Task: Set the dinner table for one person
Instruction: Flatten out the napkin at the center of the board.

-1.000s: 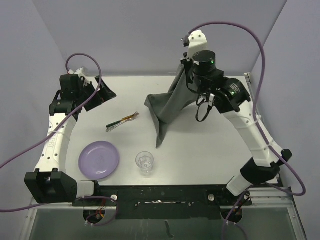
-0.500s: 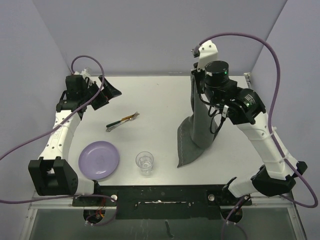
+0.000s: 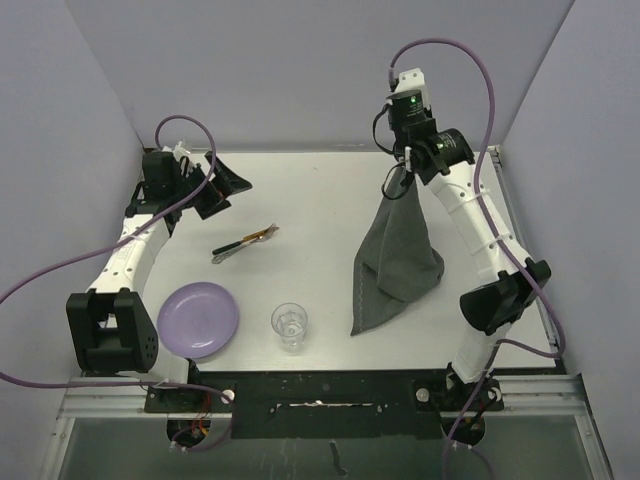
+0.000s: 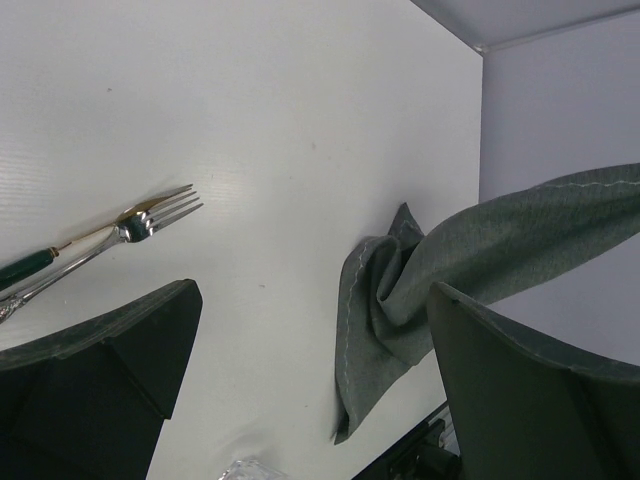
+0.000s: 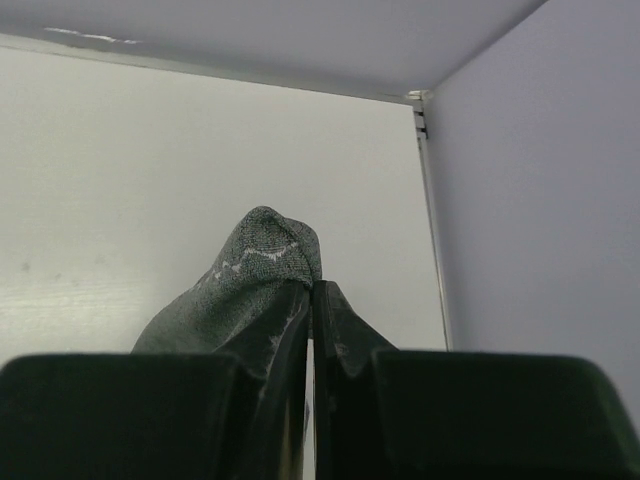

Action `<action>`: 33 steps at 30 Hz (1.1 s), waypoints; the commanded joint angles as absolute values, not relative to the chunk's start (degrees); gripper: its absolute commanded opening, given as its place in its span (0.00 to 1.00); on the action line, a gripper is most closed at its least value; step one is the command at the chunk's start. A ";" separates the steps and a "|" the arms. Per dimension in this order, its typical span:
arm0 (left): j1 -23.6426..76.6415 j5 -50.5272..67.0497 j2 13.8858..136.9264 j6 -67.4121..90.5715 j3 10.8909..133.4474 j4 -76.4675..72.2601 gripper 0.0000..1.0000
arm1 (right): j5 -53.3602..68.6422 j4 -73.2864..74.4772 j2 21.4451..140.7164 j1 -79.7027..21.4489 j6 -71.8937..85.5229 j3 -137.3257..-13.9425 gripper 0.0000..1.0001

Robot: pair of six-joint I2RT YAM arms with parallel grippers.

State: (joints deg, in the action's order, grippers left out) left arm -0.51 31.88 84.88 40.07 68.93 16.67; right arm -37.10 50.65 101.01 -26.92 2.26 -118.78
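The white dinner table (image 3: 300, 185) fills the top view. My right gripper (image 3: 401, 176) is shut on a corner of the dark grey cloth placemat (image 3: 395, 260) and holds it high at the right. The placemat hangs down, its lower end bunched on the table. In the right wrist view the jaws (image 5: 313, 287) pinch the cloth (image 5: 255, 250). My left gripper (image 3: 224, 184) is open and empty above the back left of the table. Its wrist view (image 4: 312, 300) shows the hanging placemat (image 4: 400, 290) and a fork (image 4: 150, 215).
A purple plate (image 3: 198, 319) lies at the front left. A clear glass (image 3: 290, 325) stands to its right. A fork and a green-handled utensil (image 3: 245, 241) lie together left of centre. Walls close in at the back and both sides.
My right arm has carried the placemat from the table's middle to the right and lowered it, so it hangs more upright. My left gripper has shifted slightly back and right.
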 commanded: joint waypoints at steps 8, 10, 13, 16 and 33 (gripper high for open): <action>-0.44 32.28 86.43 39.10 74.09 14.60 0.98 | -58.60 44.38 111.73 -23.81 -7.51 -134.76 0.00; -0.35 31.85 86.09 38.86 74.09 15.00 0.98 | -62.70 39.40 112.08 -23.82 -11.89 -132.52 0.00; -0.12 31.86 85.74 38.85 73.93 14.83 0.98 | -67.55 31.63 113.13 -23.50 -19.25 -129.05 0.00; 0.36 32.59 85.39 39.06 72.87 13.31 0.98 | -69.68 27.86 113.67 -23.45 -22.27 -125.27 0.00; 8.85 46.75 87.31 40.81 65.39 -7.86 0.98 | -65.17 48.13 121.09 -15.07 4.51 -112.24 0.00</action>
State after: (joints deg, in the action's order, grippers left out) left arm 6.33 41.93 86.17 40.21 64.93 1.65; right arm -64.69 43.86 123.00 -17.89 -3.31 -112.75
